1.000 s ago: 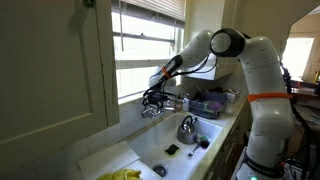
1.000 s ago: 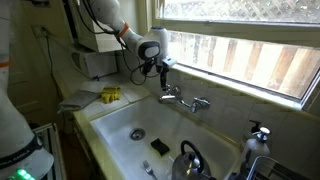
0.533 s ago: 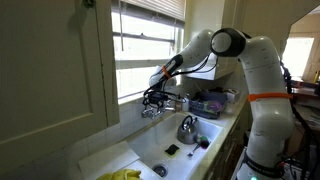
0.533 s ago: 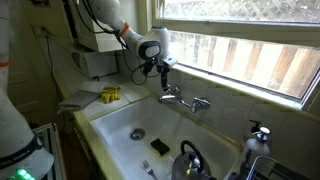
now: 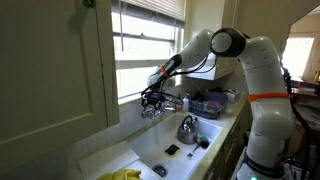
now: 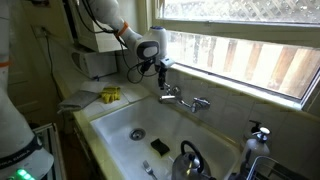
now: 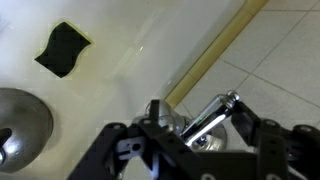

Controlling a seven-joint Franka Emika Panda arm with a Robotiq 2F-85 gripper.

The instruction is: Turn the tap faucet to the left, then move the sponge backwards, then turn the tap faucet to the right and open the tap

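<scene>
Nothing much has moved: the fingers (image 7: 250, 128) still sit parted either side of the tap (image 7: 205, 118), not clamped, so that first leftward turn looks yet to start.

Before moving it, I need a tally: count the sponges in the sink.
1. The sponge lies on the sink floor between drain and kettle. Others may hide behind the kettle.
</scene>
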